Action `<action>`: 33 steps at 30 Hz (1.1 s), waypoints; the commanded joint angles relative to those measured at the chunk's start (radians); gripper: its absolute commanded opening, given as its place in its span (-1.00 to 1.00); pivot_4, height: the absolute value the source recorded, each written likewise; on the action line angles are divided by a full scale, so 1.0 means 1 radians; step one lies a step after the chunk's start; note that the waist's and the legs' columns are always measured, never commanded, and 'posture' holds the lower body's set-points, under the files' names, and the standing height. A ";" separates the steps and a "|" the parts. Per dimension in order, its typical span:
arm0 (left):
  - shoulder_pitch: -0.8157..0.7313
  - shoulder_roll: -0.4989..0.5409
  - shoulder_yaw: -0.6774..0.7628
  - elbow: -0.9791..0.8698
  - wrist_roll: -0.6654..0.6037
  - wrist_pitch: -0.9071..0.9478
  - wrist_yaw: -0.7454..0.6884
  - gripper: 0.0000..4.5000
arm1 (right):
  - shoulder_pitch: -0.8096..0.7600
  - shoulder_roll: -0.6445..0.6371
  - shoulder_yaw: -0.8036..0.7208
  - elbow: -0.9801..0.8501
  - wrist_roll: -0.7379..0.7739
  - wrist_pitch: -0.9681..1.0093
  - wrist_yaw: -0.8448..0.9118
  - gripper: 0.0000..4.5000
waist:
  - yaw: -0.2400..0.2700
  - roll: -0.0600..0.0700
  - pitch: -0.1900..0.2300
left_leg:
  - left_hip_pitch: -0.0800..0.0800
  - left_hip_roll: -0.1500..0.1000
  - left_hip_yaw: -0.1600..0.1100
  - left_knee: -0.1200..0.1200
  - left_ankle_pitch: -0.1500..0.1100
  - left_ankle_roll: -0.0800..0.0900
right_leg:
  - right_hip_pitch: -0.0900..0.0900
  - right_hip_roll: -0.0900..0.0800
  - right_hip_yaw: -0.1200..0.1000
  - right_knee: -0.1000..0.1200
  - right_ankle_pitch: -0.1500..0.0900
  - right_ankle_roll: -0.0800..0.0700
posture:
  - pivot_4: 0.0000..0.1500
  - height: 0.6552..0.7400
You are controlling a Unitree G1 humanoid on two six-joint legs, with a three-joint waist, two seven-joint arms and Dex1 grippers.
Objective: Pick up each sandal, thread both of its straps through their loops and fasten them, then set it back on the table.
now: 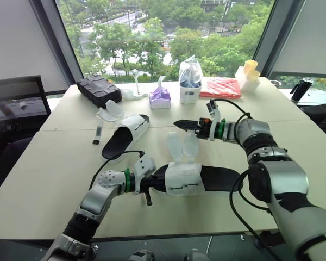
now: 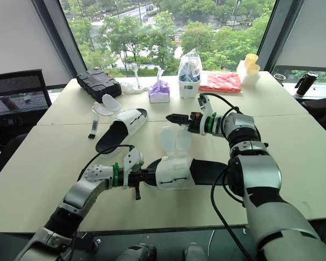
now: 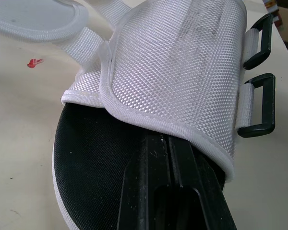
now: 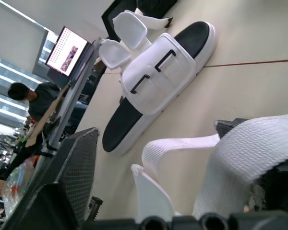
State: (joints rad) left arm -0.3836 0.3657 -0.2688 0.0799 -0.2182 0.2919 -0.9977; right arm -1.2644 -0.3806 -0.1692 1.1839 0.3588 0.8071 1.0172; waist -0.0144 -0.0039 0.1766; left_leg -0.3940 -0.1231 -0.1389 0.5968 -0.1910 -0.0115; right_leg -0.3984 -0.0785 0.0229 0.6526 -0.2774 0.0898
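Sandals both lie on the table: the near sandal at centre, the far sandal beyond it to the left. The head views put the left hand at the near sandal's left end. The left wrist view adds its fingers pressed together under the white upper, beside two black loops. The right hand, fingers apart, hovers above the upright loose straps.

Desk: The near sandal: what is it made of?

Photographer: Coarse white woven cloth over a matt black, fine-grained footbed, with smooth black plastic loops. Its strap ends look smooth and slightly shiny.

Desk: And around it?

Photographer: A smooth, matt cream table; the fingers of the left gripper are scuffed matt black plastic; a crinkled clear plastic bag gleams behind.
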 commanded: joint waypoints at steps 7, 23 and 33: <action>0.025 -0.003 -0.033 0.023 0.020 0.016 0.002 -1.00 | -0.069 -0.005 -0.071 -0.010 0.024 0.002 0.002 -0.99 | 0.000 0.000 0.000 | 0.000 0.000 0.000 0.000 0.000 0.000 | 0.000 0.000 0.000 0.000 0.000 0.000 | 1.00 1.00; 0.030 -0.004 -0.032 0.021 0.021 0.019 -0.003 -1.00 | 0.324 -0.062 0.084 -0.915 0.084 0.036 0.178 -0.99 | 0.003 0.001 -0.001 | -0.013 0.000 -0.001 0.001 0.000 0.000 | -0.012 0.000 0.000 0.000 0.002 0.003 | 1.00 1.00; 0.028 -0.007 -0.028 0.029 0.024 0.014 -0.003 -1.00 | 0.783 -0.137 0.261 -1.236 -0.260 -0.897 0.068 -0.99 | 0.001 0.000 -0.002 | -0.012 -0.001 -0.001 0.007 0.000 0.000 | -0.009 0.000 -0.001 -0.001 0.003 0.005 | 1.00 1.00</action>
State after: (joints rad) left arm -0.3789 0.3528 -0.2593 0.0802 -0.2177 0.2891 -0.9956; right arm -0.4766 -0.5050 0.0958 -0.0353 0.1430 0.0715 1.1103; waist -0.0133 -0.0043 0.1747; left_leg -0.4065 -0.1236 -0.1394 0.6041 -0.1915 -0.0109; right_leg -0.4071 -0.0789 0.0217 0.6518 -0.2748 0.0947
